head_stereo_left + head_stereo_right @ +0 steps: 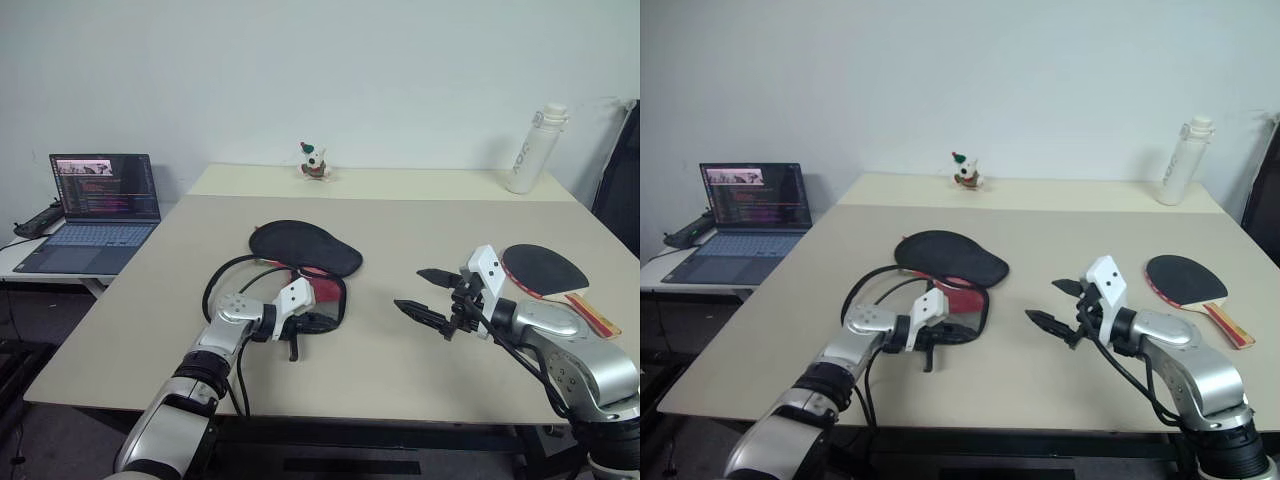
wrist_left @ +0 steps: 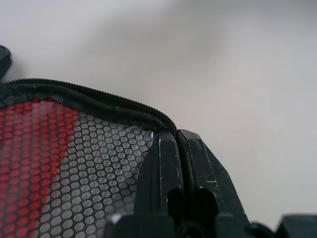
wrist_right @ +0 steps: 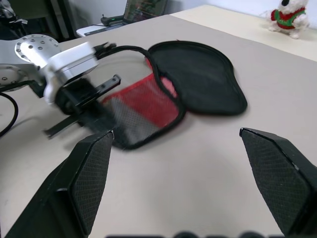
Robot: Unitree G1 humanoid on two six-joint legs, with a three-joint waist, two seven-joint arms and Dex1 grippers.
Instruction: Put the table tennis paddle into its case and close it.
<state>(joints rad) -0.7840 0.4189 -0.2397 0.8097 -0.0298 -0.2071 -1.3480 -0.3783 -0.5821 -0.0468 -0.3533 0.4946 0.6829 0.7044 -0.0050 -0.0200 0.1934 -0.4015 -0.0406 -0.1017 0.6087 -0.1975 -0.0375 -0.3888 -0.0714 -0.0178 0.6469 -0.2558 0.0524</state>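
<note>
Head views: the case (image 1: 305,262) lies unzipped mid-table (image 1: 400,215), black flap folded back, red mesh half toward the robot, nothing visible inside it. Left gripper (image 1: 312,322) sits at the case's near rim, fingers clenched on the zipper edge. The table tennis paddle (image 1: 545,270) lies flat well to the right of the case, outside it, black face up, handle pointing at the table's right edge. Right gripper (image 1: 420,293) hovers between case and paddle, fingers spread, grasping nothing. Beyond the case: small plush toy (image 1: 314,161) and white bottle (image 1: 534,150); laptop (image 1: 95,211) on a side desk to the case's left. Left wrist view: both fingers (image 2: 166,173) pressed together, pinching the case's zipper edge beside the red mesh. Right wrist view: fingertips (image 3: 89,173) wide apart, case lying open with the left gripper at its rim.
</note>
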